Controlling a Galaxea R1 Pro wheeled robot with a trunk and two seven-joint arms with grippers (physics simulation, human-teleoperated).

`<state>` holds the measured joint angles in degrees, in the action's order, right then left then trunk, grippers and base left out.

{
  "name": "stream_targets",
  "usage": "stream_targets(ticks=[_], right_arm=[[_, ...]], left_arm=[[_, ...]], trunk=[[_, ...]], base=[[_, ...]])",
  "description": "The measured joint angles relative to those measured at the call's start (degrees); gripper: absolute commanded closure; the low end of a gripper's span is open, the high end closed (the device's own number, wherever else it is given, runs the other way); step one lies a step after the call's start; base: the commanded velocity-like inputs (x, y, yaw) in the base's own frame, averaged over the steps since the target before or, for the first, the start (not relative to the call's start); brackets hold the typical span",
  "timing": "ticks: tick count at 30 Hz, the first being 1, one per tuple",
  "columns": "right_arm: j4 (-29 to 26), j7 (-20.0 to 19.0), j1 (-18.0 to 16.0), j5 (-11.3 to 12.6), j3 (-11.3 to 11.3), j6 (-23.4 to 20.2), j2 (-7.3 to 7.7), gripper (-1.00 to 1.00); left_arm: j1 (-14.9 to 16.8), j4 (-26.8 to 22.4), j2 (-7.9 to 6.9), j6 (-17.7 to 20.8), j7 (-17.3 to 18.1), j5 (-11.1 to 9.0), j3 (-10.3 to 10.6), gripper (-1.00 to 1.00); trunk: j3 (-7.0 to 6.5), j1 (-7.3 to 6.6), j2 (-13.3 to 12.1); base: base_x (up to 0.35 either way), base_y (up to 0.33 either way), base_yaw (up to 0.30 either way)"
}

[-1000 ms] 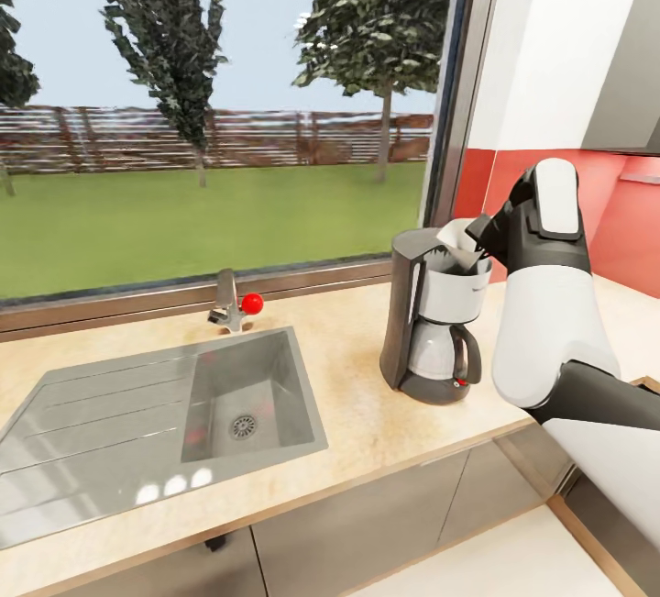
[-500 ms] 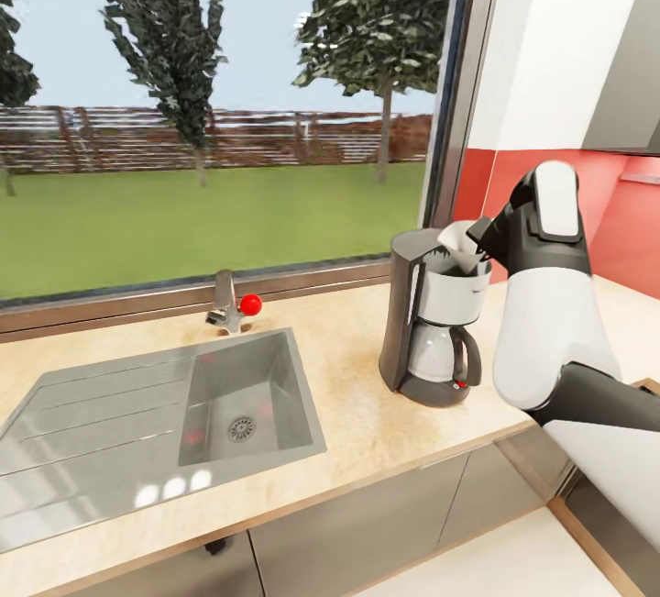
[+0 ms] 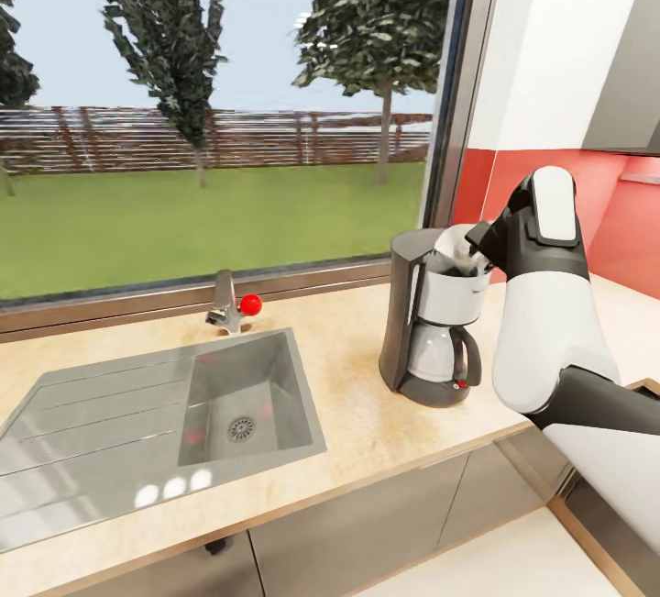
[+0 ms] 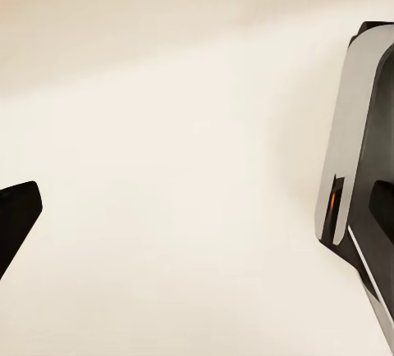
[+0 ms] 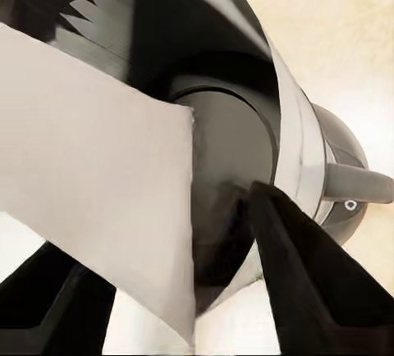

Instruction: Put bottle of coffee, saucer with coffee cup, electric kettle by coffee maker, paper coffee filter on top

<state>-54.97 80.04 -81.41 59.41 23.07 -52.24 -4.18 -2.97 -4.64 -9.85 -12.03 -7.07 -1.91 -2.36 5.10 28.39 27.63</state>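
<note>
Coffee maker: stands upright on the countertop, to the right of the sink, glass carafe seated at its base, black handle turned toward the room.
Paper coffee filter: right at the open top of the coffee maker, tilted, its lower edge down at the basket; in the right wrist view the white sheet hangs across the dark basket opening.
Right gripper: at the top of the coffee maker, its two dark fingers parted, the filter lying between them; whether they pinch the paper I cannot tell.
Left gripper: a dark fingertip shows at the edge of the left wrist view over a pale surface; I cannot tell how wide it stands.
Tap: behind the sink, red knob beside it.
Window: lawn, fence and trees beyond.
</note>
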Motion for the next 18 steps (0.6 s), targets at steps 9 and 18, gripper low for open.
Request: stream_targets(ticks=[9,18], right_arm=[[0.00,0.00,0.00,0.00,0.00,0.01,0.00,-1.00],[0.02,0.00,0.00,0.00,0.00,0.01,0.00,-1.00]], left_arm=[[0.00,0.00,0.00,0.00,0.00,0.00,0.01,-1.00],[0.00,0.00,0.00,0.00,0.00,0.00,0.01,-1.00]], trunk=[[0.00,0.00,0.00],[0.00,0.00,0.00]], base=[[0.000,0.000,0.000],[0.000,0.000,0.000]])
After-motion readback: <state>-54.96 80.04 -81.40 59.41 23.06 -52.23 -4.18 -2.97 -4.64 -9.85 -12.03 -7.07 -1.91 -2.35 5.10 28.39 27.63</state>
